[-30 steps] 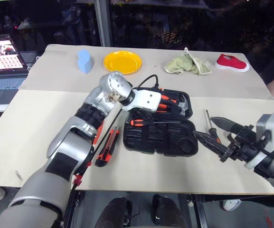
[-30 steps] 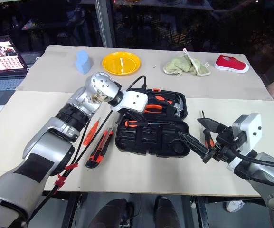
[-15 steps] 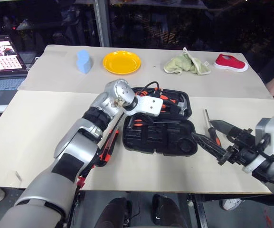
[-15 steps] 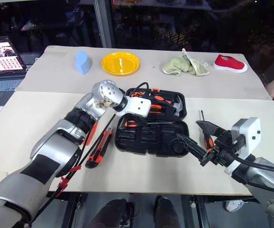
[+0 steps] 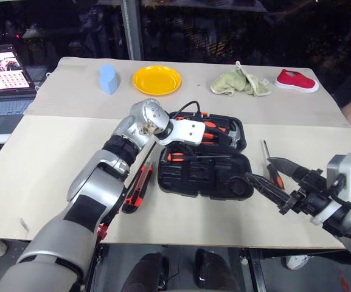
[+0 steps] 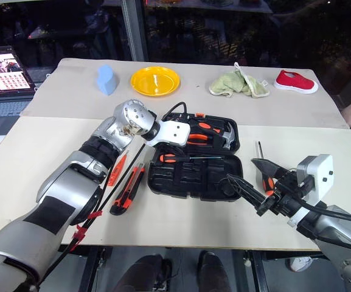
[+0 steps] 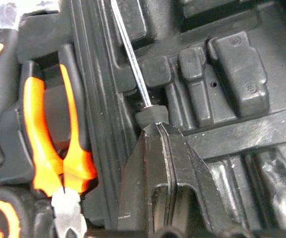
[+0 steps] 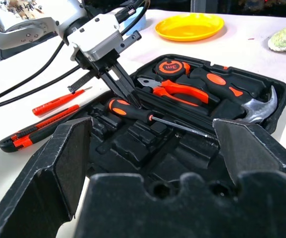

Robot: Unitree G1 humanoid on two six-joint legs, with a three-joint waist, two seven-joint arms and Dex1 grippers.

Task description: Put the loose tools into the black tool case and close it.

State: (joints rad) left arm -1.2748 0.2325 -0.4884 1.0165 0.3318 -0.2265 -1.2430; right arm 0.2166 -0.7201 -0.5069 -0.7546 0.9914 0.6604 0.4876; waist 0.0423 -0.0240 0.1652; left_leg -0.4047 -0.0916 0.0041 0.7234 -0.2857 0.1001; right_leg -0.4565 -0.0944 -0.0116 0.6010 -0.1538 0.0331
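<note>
Head view, risk: a screwdriver (image 5: 194, 156) is being set into the open black tool case (image 5: 203, 176) by the left hand (image 5: 176, 149); it could be left skewed across its recess if let go too soon, and the lid would then be kept from closing
Head view, loose tools: the utility knife (image 5: 137, 190) and tester pen (image 6: 117, 168) are seen on the desk (image 5: 53, 158) beside the case's left end, a second screwdriver (image 5: 269, 164) beside its right end, toward the desk's front right corner
Head view, right hand: the right hand (image 5: 275, 179) is held spread wide and empty, roughly level, near the case's right end
Left wrist view, left hand: black fingers (image 7: 158, 163) are pressed shut at the collar where the shaft (image 7: 132, 59) meets the handle; pliers (image 7: 58, 148) are seated in the neighbouring recess
Right wrist view, pose: the left hand is angled steeply down onto the screwdriver handle (image 8: 128, 110), so a slip along the handle could be caused
</note>
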